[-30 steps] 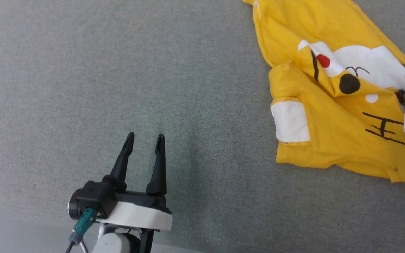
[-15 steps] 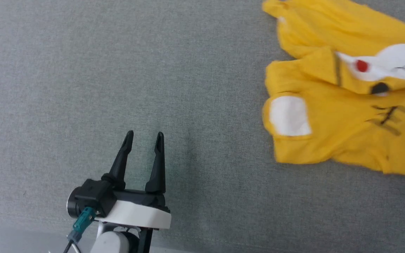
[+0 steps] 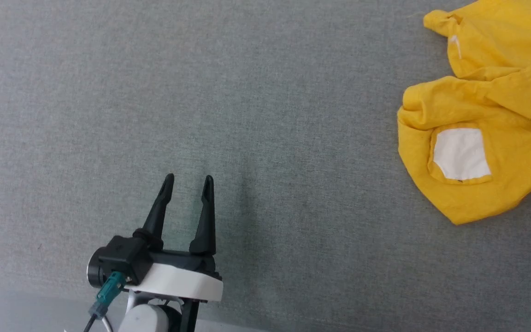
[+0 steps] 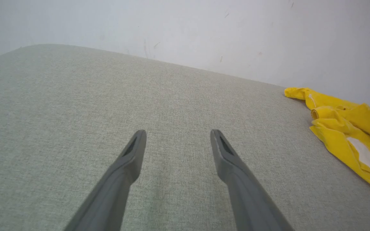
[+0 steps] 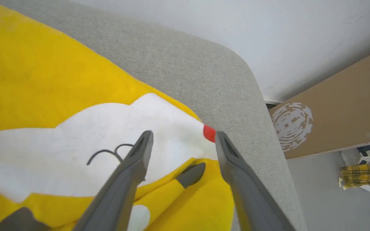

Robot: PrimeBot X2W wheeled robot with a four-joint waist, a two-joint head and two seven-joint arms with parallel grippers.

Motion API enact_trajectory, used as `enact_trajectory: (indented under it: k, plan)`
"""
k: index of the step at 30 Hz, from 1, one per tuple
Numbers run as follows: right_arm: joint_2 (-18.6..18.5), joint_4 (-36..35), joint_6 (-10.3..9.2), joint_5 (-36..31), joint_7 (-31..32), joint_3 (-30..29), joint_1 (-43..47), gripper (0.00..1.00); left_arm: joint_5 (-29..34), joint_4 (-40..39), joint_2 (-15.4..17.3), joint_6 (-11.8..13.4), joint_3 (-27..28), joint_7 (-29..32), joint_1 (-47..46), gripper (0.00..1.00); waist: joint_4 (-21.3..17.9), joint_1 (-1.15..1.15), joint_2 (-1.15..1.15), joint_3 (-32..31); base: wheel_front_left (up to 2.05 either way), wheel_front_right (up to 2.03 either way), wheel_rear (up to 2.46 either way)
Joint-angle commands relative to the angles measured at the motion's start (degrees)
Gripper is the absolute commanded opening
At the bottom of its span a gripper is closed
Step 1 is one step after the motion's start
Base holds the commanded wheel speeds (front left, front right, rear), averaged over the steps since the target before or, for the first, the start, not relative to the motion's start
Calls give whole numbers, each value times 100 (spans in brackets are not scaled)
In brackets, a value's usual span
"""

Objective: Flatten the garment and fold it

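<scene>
Left gripper (image 3: pixel 187 177): fingers parted, empty, low over the grey cushion (image 3: pixel 293 115).
Garment (image 3: pixel 459 198): crumpled, well apart to its right, by the cushion's far edge.
Right gripper (image 5: pixel 183 134): fingers parted, empty, over the garment's white print.

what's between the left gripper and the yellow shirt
Nothing. In the head view the stretch from the left gripper to the garment is bare grey fabric surface; the left wrist view shows the same.
</scene>
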Motion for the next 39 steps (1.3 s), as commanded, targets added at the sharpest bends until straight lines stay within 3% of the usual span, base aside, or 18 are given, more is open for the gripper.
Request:
enact_trajectory:
  k: [1, 6, 10, 15, 20, 27, 34, 35, 37, 39]
  plan:
    - [94, 22, -12, -1, -79, -9, -126, 100, 44, 22, -15, -20, 23, -27, -16, 100, -93, -1, 0, -132, 0, 0, 0]
    - [508, -92, -12, 406, -389, 334, -214, 100, 54, 32, -5, -8, 69, -27, 82, 100, -278, -1, 0, -387, 0, 0, 0]
    - [746, -368, -12, 1088, -319, 1024, -89, 100, 48, 32, 6, -2, 93, -27, 163, 100, -419, -1, 0, -565, 0, 0, 0]
    - [856, -1033, -12, 2197, 635, 2019, 321, 100, 33, 42, 6, 11, 76, -27, 198, 100, -479, -1, 0, -689, 0, 0, 0]
    - [782, -1901, -12, 2846, 1470, 2757, 883, 100, 11, 36, 4, 10, 39, -27, 196, 100, -412, -1, 0, -723, 0, 0, 0]
    - [815, -2206, -12, 3139, 2220, 3439, 1583, 100, -44, 53, -2, 25, -33, -27, 168, 100, -182, -1, 0, -720, 0, 0, 0]
    - [909, -1519, -12, 2862, 1995, 3622, 1725, 100, -111, 104, -8, 29, -112, -27, 114, 100, 65, -1, 0, -695, 0, 0, 0]
    - [940, -1385, -12, 2790, 1902, 3592, 1689, 76, -117, 106, -9, 30, -120, -27, 107, 100, 92, -1, 0, -685, 0, 0, 0]
    - [961, -1167, -12, 2627, 1714, 3623, 1590, 6, -125, 105, -9, 39, -124, -27, 94, 100, 126, -1, 0, -673, 0, 0, 0]
    - [1050, -1045, -12, 2601, 1542, 3661, 1482, 0, -131, 106, -10, 45, -120, -27, 89, 100, 144, -1, 0, -672, 0, 0, 0]
